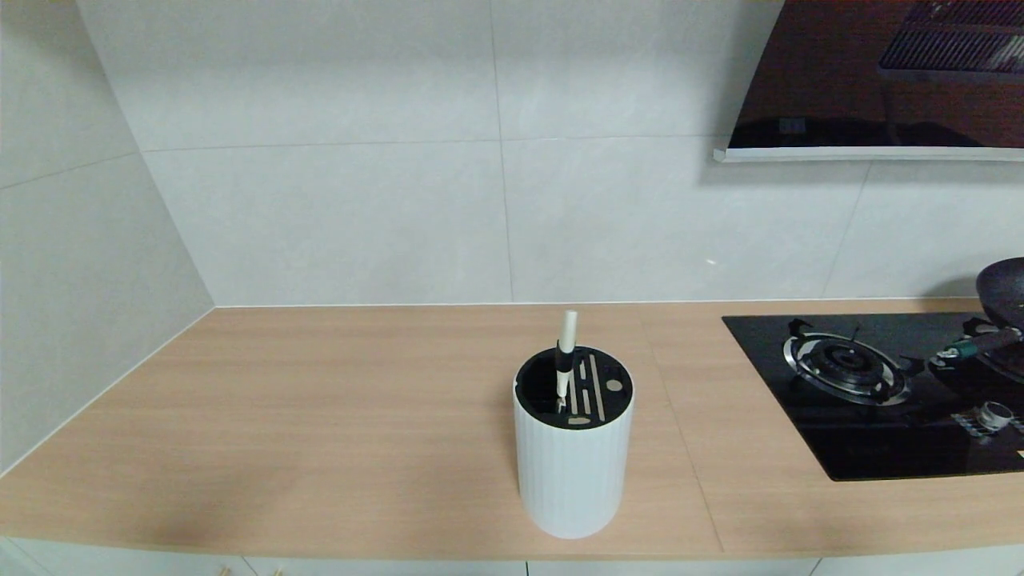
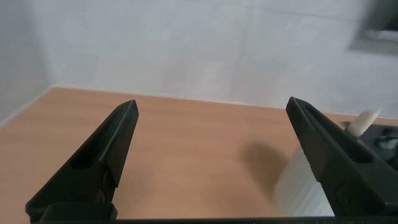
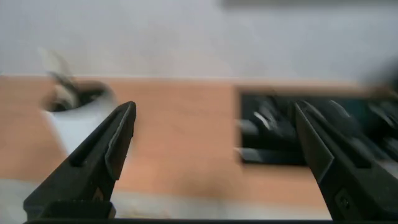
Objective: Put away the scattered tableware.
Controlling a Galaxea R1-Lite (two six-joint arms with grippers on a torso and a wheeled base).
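The white ribbed cylindrical holder [image 1: 572, 472] with a black slotted top stands on the wooden table [image 1: 320, 416], left of the black glass gas hob [image 1: 808, 432]. A cream-handled utensil [image 1: 565, 352] stands upright in one slot. The left gripper [image 2: 211, 106] is released, empty, above the table. The right gripper [image 3: 214, 107] is likewise released and empty.

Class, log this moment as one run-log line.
holder: upright on counter | utensil: slotted in holder | left claw: open | right claw: open
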